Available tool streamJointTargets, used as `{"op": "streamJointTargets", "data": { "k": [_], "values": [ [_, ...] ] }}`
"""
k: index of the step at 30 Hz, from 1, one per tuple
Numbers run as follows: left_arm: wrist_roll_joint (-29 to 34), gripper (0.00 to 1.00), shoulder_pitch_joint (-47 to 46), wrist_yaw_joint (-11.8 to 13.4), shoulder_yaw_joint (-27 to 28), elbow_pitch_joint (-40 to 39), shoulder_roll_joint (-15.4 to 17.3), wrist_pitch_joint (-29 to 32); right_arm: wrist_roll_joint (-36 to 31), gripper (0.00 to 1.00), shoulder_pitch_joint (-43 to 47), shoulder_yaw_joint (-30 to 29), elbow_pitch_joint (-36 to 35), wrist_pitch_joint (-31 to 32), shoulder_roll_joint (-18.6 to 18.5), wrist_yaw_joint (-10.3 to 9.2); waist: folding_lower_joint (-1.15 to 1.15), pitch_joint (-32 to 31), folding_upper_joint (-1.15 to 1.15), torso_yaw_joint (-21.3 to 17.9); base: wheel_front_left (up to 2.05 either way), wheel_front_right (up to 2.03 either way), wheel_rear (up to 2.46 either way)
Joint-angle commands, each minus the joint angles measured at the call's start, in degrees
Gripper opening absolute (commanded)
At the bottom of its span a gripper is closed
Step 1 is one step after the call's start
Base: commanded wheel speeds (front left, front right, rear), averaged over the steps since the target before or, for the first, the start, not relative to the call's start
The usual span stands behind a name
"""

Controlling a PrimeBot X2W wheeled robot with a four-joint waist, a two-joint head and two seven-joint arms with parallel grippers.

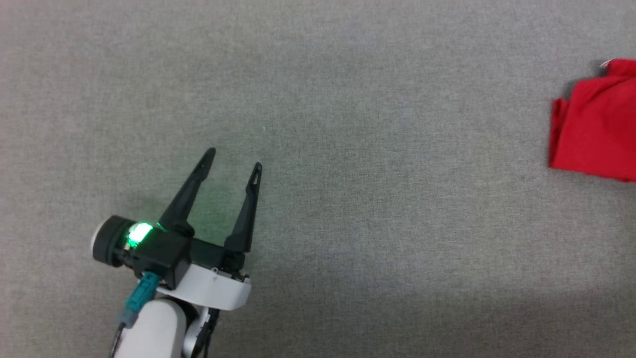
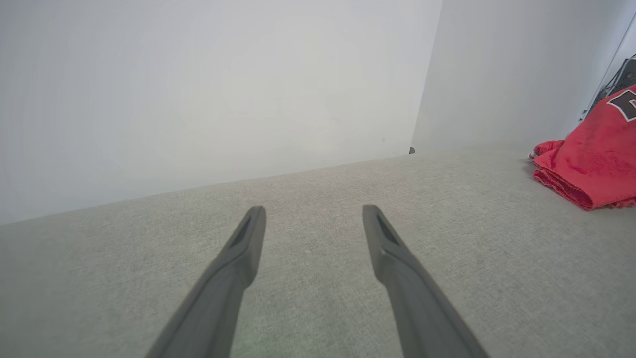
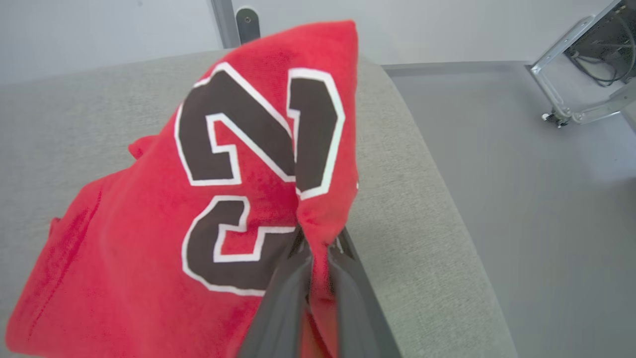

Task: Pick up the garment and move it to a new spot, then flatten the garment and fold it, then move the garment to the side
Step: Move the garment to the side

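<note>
At the lower left of the head view, the left gripper [image 1: 234, 158], a black two-fingered pincer on a white forearm with a green light at its base, hangs over the grey woven fabric surface [image 1: 348, 149]. Its fingers point up the view, leaning a little right. They are spread wide and nothing lies between them. In its own wrist view the left gripper [image 2: 313, 209] shows the same broad gap, fingers above the grey cloth [image 2: 497, 248], touching nothing that can be made out, with a plain white wall [image 2: 198, 99] beyond.

Well apart from it, at the far right edge of the head view, lies the garment [image 1: 596, 124], a red jersey-style T-shirt gathered into a folded bundle. The part that shows runs roughly top to bottom, tilted slightly, and the frame cuts off the rest. From the left wrist camera the garment [image 2: 591, 169] sits at the right, stacked folds facing the camera, with a piece of black-and-white lettering on top.

In the right wrist view the garment [image 3: 149, 248] slopes from the lower left up to a raised peak at the upper middle, its black, white-edged "2" and part of a "3" turned on their sides and creased. The right gripper [image 3: 322, 243] is pinched nearly closed on a red fold just under the numerals. Further right are a grey floor [image 3: 546, 199] and a metal frame [image 3: 571, 99].
</note>
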Motion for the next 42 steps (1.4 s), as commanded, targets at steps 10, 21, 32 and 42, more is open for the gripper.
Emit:
{"op": "streamJointTargets", "data": {
  "k": [10, 21, 32, 42],
  "values": [
    [0.44, 1.0, -0.11, 0.42, -0.13, -2.25, 1.41, 0.35, -4.64, 0.0, -8.12, 4.05, 12.14, -7.72, -1.71, -0.09, 0.0, 1.46, 0.0, 0.07, 0.0, 0.0, 0.0],
    [-0.04, 1.0, 0.2, 0.69, -0.29, -3.42, 2.53, 1.32, -5.43, 0.0, -12.78, 7.97, 19.48, -13.38, -1.5, -0.09, 0.0, 1.77, 0.0, -0.52, 0.0, 0.0, 0.0],
    [-0.63, 1.0, -0.32, 1.19, -0.62, -2.77, 2.58, 1.29, -3.2, 1.0, -15.46, 13.65, 22.44, -20.07, -2.64, -0.09, 0.0, 1.2, 0.0, -0.15, 0.0, 0.0, 0.0],
    [-1.84, 1.0, -0.23, 2.35, 0.21, 0.19, 1.99, 0.44, 1.74, 1.0, -13.51, 23.15, 17.4, -25.36, 0.45, -0.09, 0.0, -2.77, 0.0, 0.84, 0.0, 0.0, 0.0]
  ]
}}
